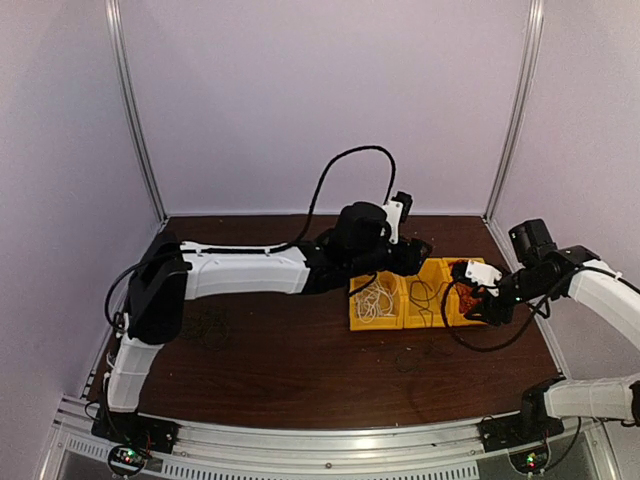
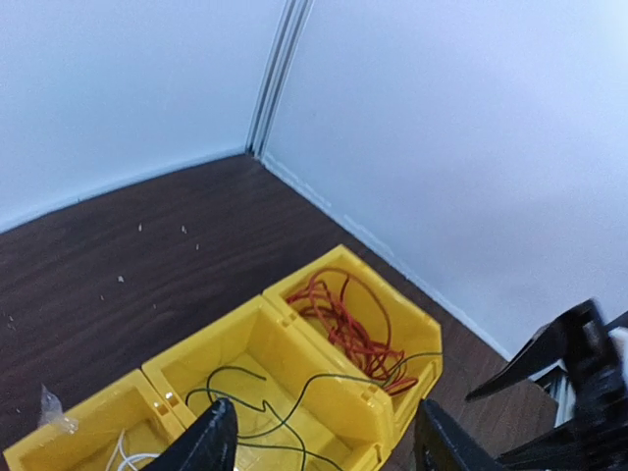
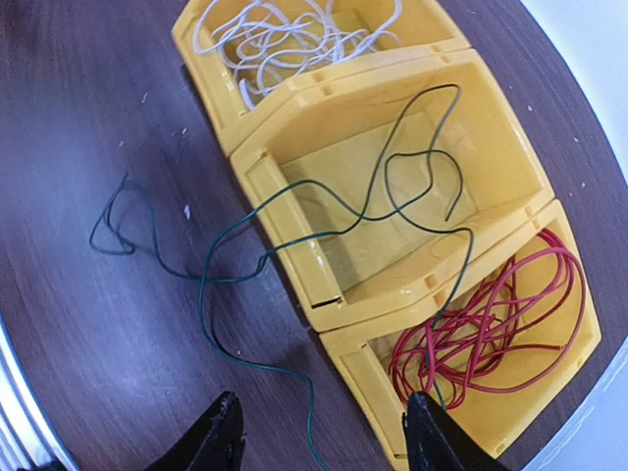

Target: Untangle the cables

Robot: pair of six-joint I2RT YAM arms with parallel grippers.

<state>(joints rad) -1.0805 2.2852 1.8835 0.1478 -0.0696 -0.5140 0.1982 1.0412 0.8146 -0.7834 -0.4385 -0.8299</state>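
Bench point(image 1: 300, 375): dark brown wood, with pale walls point(image 2: 442, 147) on the left, far and right sides.

A row of three yellow plastic bins point(image 1: 436, 266) sat toward the far right corner, touching side by side. The right-hand bin point(image 2: 420, 388) lay near the right wall, with a strip of bench between them. Wide bench surface ran from the bins' front walls to the near edge and away to the left.

Contents:
- Left-hand bin point(image 3: 206, 83): thin white cable point(image 3: 285, 39), loosely coiled and wholly inside.
- Right-hand bin: thin red cable point(image 3: 491, 324), a loose coil inside.
- Middle bin point(image 3: 304, 285): thin dark cable point(image 3: 388, 177), only partly inside. One run crossed the divider into the right-hand bin and lay over the red cable. The other run spilled over the front wall onto the bench and ended in a small loop well apart from the bins.

My left tool point(image 2: 324, 442) hung above the middle bin, jaws released and spread wide, gripping nothing.

My right tool point(image 3: 324, 432) hung over the bench just in front of the bins, also released. The dark cable's loose run passed below the gap between its fingers point(image 3: 221, 432), and no pad closed on it.
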